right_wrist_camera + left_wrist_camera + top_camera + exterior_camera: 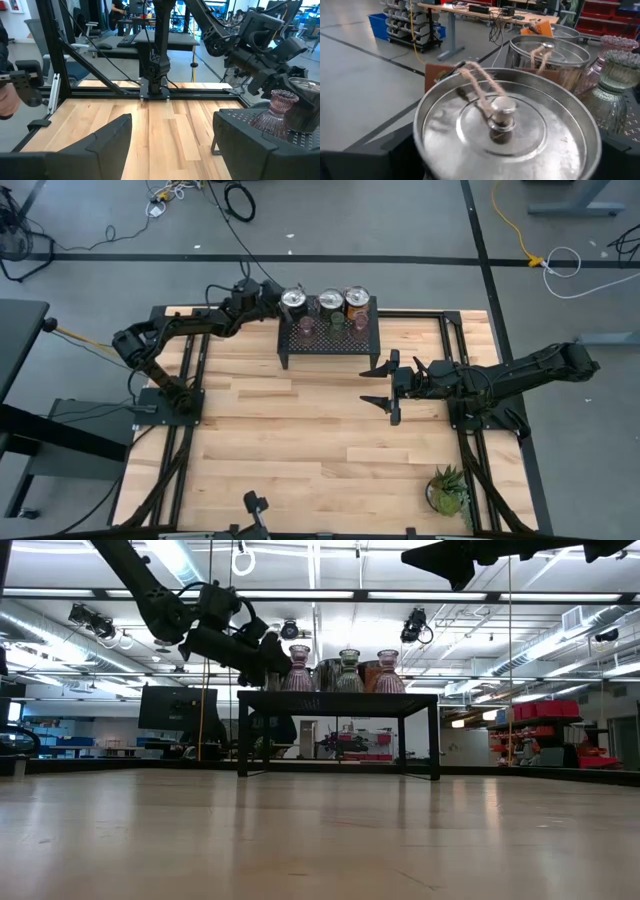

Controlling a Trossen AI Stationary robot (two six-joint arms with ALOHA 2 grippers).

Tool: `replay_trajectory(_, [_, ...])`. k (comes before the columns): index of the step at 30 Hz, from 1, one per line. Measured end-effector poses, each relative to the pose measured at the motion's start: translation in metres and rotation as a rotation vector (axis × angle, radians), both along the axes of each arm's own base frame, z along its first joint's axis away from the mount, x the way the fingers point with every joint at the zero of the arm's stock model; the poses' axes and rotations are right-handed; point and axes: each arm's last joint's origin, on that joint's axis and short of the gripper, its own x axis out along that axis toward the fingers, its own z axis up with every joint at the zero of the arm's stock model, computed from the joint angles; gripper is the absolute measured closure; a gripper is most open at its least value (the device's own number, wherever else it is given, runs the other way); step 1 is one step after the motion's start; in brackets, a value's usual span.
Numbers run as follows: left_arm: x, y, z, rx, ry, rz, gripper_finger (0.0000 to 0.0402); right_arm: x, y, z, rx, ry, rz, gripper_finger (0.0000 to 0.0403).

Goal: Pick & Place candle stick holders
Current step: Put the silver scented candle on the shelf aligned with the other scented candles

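Currently: L gripper (275, 298) at rack's 9 o'clock end, R gripper (385, 385) idle over bare desk.

All six candle stick holders sit on the black mesh rack (328, 340) at the desk's (300, 430) 12 o'clock edge. High view: three silver-topped holders in the back row, i.e. the left silver-topped holder (293, 300), the middle one (331, 302) and the orange-bodied one (357, 300); three small cups in front, the pinkish cup (305, 326), the green cup (337, 323) and the second pinkish cup (361, 321). L gripper is right at the left silver-topped holder (502, 130), whose lid fills the L wrist view; finger state: open. R gripper is approx. 5 o'clock of the rack, apart from it, fingers (95, 145) part open, holding nothing. Potted plant (449, 490) stands near the desk's 5 o'clock corner.
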Motion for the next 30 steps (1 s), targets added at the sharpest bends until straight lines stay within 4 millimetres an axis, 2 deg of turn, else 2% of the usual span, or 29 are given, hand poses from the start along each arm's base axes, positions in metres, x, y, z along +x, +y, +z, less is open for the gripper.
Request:
replay_trajectory(6, [0.0015,-0.0024,-0.0005,0.021,0.006,-0.077,0.0014,0.0000,0.0000,0.0000,0.000,0.000,0.000,0.0124])
replay_trajectory(20, [0.0023,-0.0035,0.0011,0.080,0.015,-0.129,0.0012,0.0000,-0.0001,0.0000,0.000,0.000,0.000,0.0124])
replay_trajectory(30, [0.0022,-0.0042,0.0016,0.057,-0.006,-0.178,0.0004,0.0000,-0.0001,0.0000,0.000,0.000,-0.001,0.0124])
